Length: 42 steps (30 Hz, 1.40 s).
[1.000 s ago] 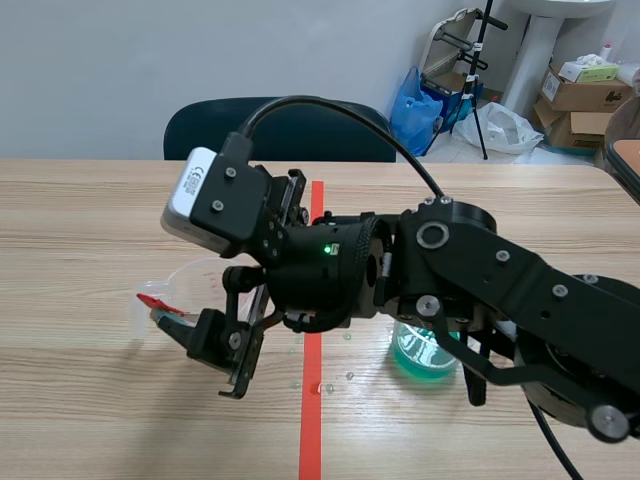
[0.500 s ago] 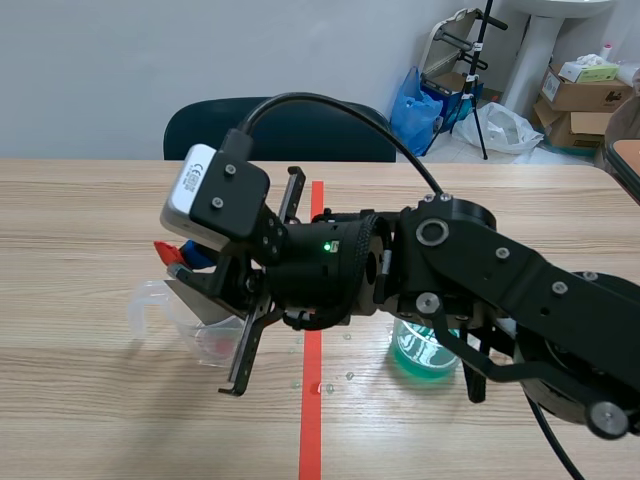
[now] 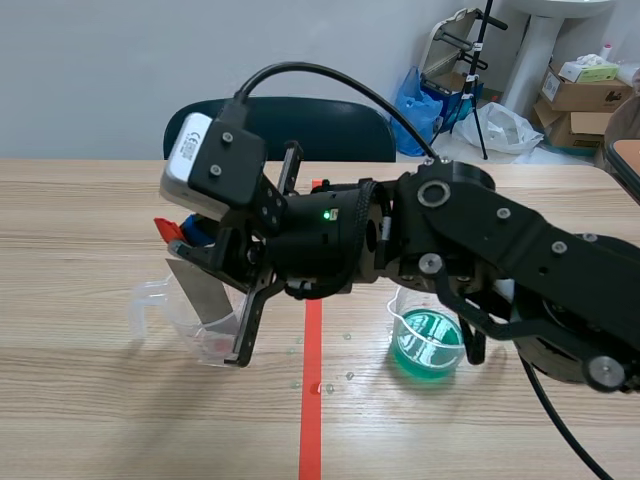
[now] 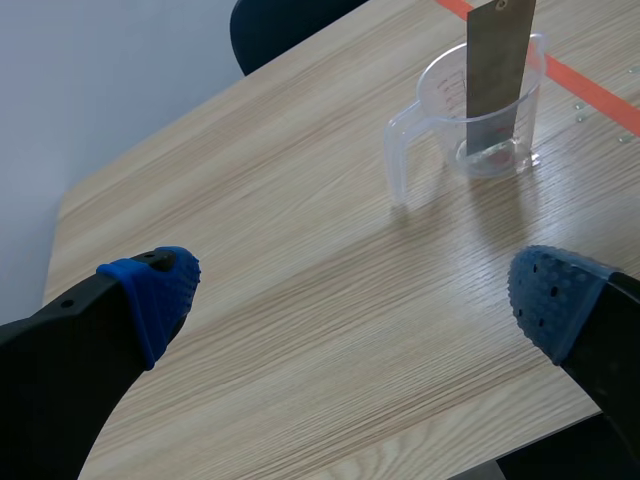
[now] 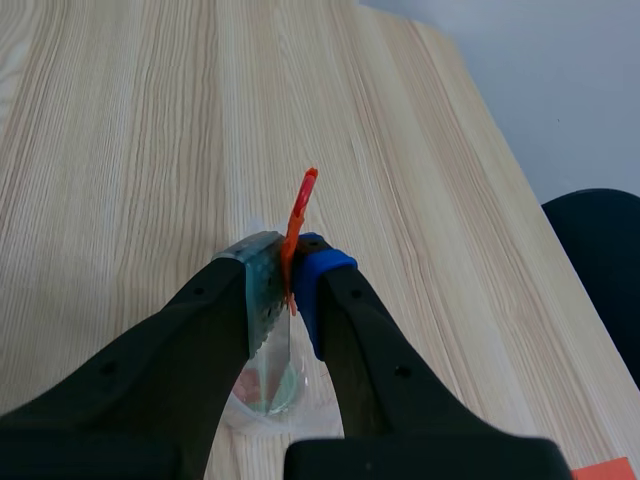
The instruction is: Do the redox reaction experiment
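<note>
**metal strip now standing in the measuring cup**

the right gripper (image 3: 180, 240), reaching in from the right edge to the left centre of the scene view, is clamped on the top of a grey metal strip (image 3: 205, 292). a thin orange-red tag (image 5: 298, 215) sticks up between its pads. a second ago the gripper hung lower and tilted, with the strip lying nearly flat over the rim. half a second ago the strip was already down inside. now the wrist sits slightly higher, and the strip leans steeply with its lower end in the clear measuring cup (image 3: 150, 300). the cup has stayed at left centre on the wooden table (image 3: 80, 400). the arm has lifted off the beaker of green liquid (image 3: 428, 340), lower right of centre, so more of it shows. the left gripper (image 4: 352, 295) hangs with its fingers wide apart, holding nothing, and the cup is well ahead of it.
</note>
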### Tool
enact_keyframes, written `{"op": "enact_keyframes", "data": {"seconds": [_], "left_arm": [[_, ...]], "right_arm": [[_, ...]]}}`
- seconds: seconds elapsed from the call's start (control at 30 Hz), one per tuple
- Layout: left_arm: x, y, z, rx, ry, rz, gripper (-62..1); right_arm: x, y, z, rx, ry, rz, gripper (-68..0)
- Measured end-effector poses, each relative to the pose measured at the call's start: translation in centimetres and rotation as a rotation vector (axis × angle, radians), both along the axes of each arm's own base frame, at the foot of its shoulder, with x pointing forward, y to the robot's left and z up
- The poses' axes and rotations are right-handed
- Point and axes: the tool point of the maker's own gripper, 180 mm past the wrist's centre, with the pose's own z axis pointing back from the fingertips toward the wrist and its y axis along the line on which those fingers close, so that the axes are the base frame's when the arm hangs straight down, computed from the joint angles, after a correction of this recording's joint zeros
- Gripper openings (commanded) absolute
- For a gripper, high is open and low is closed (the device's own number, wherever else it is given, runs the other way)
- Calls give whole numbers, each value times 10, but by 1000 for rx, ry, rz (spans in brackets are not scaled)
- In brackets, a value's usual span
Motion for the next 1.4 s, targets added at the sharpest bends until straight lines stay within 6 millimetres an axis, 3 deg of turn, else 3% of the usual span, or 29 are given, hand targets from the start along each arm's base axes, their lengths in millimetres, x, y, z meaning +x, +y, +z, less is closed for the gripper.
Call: {"op": "enact_keyframes", "data": {"seconds": [0.23,1.4], "left_arm": [[0,0,0,0,0,0,14],[0,0,-1,0,8,0,14]], "right_arm": [[12,-1,8,-16,89,-40,-669],[35,-4,102,87,312,-20,-669]]}}
